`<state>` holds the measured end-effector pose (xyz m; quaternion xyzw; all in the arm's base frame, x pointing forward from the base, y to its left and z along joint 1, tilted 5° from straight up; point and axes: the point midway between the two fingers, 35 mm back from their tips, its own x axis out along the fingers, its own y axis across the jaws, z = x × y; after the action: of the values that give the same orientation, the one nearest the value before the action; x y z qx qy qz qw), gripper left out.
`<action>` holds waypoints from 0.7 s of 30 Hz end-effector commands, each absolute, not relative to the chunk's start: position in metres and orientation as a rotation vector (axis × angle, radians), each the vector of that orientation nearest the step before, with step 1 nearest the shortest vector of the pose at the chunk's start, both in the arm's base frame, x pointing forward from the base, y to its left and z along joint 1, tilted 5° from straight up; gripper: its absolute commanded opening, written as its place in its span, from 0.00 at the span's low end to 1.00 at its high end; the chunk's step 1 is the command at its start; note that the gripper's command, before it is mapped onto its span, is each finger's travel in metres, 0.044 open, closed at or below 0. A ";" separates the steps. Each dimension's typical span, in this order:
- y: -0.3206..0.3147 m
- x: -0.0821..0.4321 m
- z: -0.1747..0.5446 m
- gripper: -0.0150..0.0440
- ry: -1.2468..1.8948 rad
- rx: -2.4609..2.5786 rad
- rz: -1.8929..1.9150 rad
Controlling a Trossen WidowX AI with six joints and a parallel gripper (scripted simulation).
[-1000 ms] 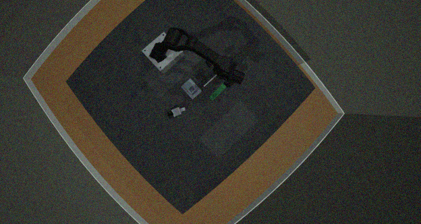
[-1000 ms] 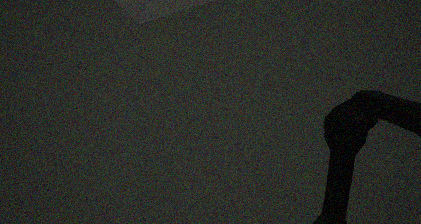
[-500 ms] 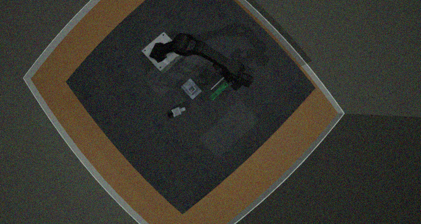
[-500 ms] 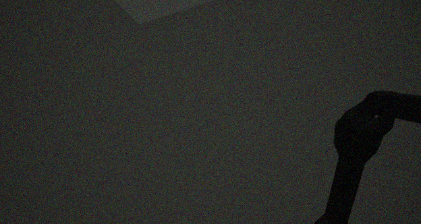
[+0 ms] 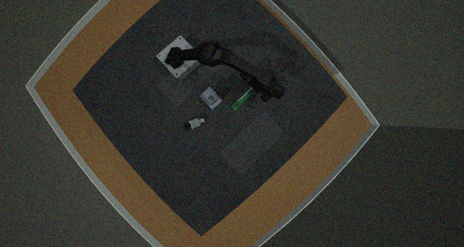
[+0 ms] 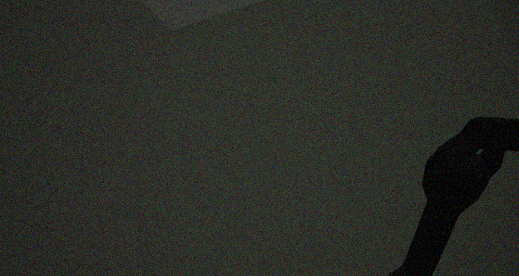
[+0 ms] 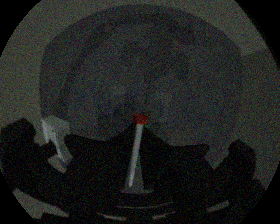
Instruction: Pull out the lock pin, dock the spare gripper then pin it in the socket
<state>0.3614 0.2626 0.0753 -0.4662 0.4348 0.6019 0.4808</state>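
My gripper [image 5: 256, 88] [image 7: 140, 131] is shut on the lock pin, a pale rod [image 5: 245, 93] [image 7: 136, 150] with a red end. The pin shows beside and partly over the green bar in the top view, clear of the mount. The mount, a small pale square block [image 5: 211, 97], has a darker centre. What looks like the spare gripper, a small pale part [image 5: 195, 123] with a narrow knob, lies apart from the mount. Its dark end is hard to make out. The exterior view shows only dark arm links.
A green bar [image 5: 242, 100] lies right of the mount. The arm's white base plate [image 5: 178, 71] is at upper left. A faint grey rectangle [image 5: 254, 139] shows on the dark mat [image 5: 156, 145], which has an orange border [image 5: 100, 175]. A pale bracket-like shape [image 7: 56, 127] stands left in the wrist view.
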 end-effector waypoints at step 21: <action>0.268 0.367 0.046 0.25 1.055 -1.145 1.476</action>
<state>0.3678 0.2682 0.0519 -0.4677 0.4327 0.6030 0.4800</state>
